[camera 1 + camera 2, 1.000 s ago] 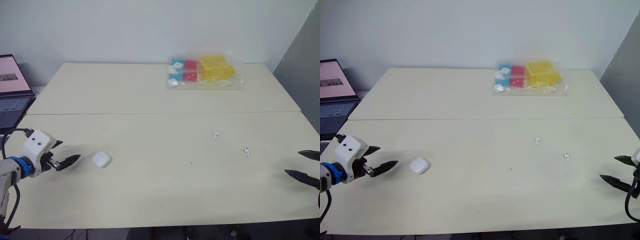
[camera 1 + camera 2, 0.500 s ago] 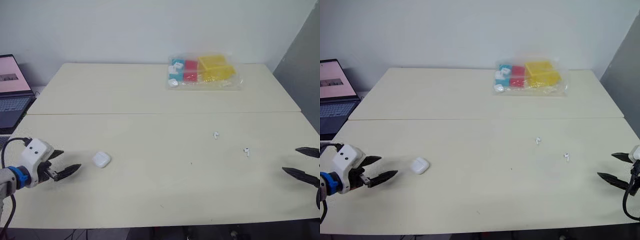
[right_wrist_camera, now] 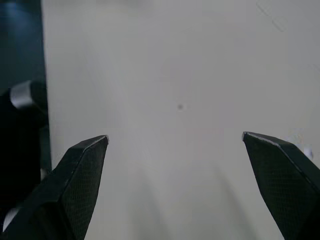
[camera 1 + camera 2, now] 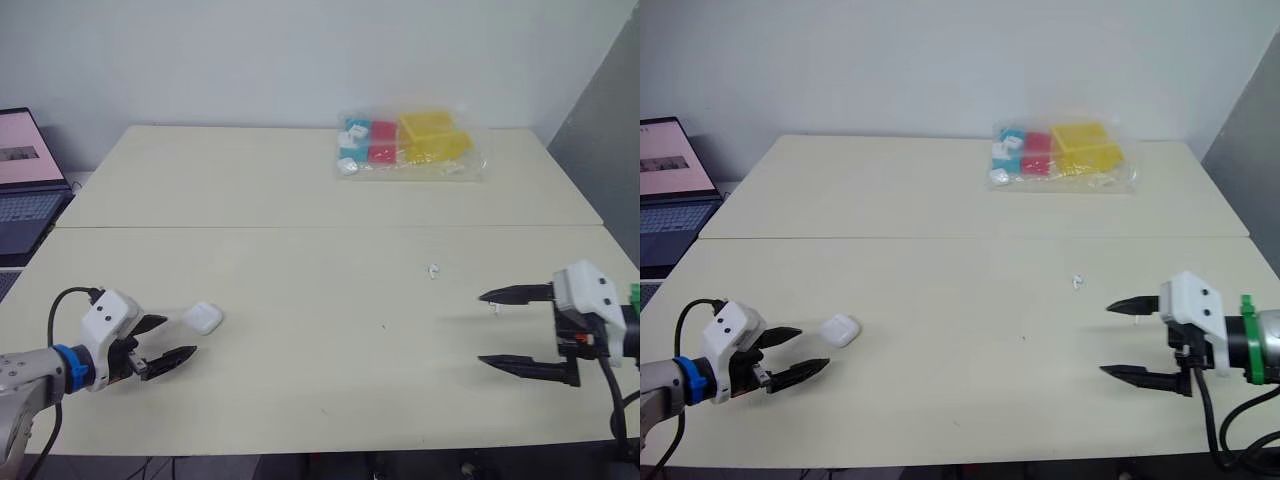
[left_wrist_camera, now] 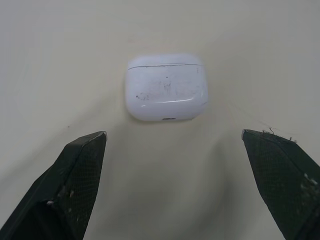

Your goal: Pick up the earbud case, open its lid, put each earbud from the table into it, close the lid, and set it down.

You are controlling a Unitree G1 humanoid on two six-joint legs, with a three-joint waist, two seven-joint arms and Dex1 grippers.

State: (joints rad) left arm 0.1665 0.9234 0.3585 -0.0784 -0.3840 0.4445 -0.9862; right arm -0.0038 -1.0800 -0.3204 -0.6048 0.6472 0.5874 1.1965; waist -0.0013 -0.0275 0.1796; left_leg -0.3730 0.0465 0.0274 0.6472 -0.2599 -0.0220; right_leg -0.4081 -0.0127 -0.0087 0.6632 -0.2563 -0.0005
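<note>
Your left gripper [image 4: 181, 335] has closed in beside the earbud case [image 4: 205, 318], fingers wide, while your right gripper [image 4: 480, 328], equally spread, has swung inward, so grasp next.

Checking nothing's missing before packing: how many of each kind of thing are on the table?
case: 1
earbuds: 2
bag: 1
total: 4

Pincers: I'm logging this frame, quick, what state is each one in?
Left pincer: open, holding nothing; the earbud case lies just ahead of it.
Right pincer: open, holding nothing.
</note>
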